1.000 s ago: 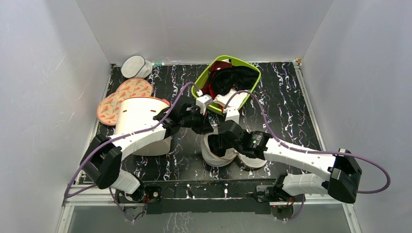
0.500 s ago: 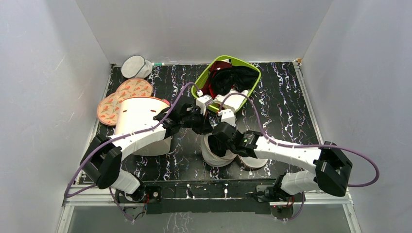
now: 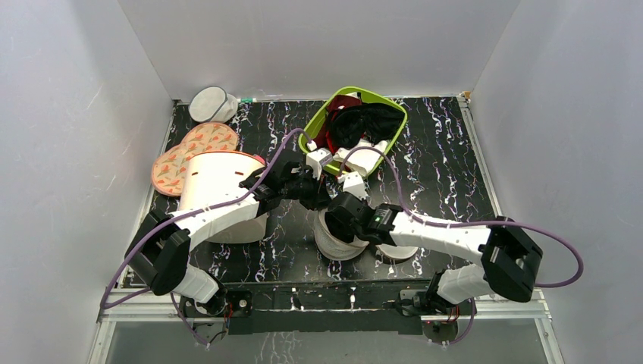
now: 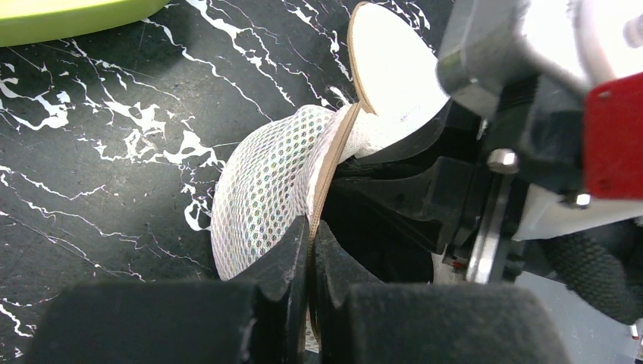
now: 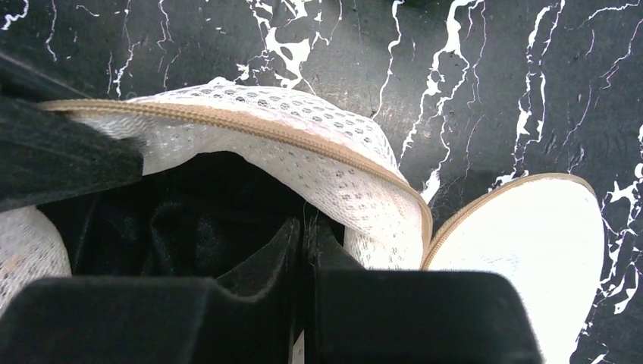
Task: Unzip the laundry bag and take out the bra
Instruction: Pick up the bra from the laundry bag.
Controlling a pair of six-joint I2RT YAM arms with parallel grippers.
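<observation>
The laundry bag (image 3: 332, 244) is an off-white mesh pouch at the table's middle front, unzipped, with its round lid (image 3: 398, 252) folded out to the right. My left gripper (image 3: 326, 202) is shut on the bag's tan zip rim, as the left wrist view (image 4: 311, 227) shows beside the mesh wall (image 4: 261, 189). My right gripper (image 3: 339, 220) is shut, with its tips down in the bag's dark inside (image 5: 303, 224). The mesh wall (image 5: 341, 174) and lid (image 5: 523, 250) lie just beyond. Only black cloth (image 5: 182, 227) shows inside. The bra's orange cups are hidden.
A green basket (image 3: 317, 127) behind the bag holds a black garment (image 3: 371, 121) and dark red cloth (image 3: 343, 102). A large cream cylinder with a red rim (image 3: 216, 186) lies at the left, with patterned discs (image 3: 189, 155) and a greyer mesh pouch (image 3: 208, 104) behind it.
My right arm has swung left, and its wrist has shifted slightly left and back over the bag. The left arm has held still on the rim.
</observation>
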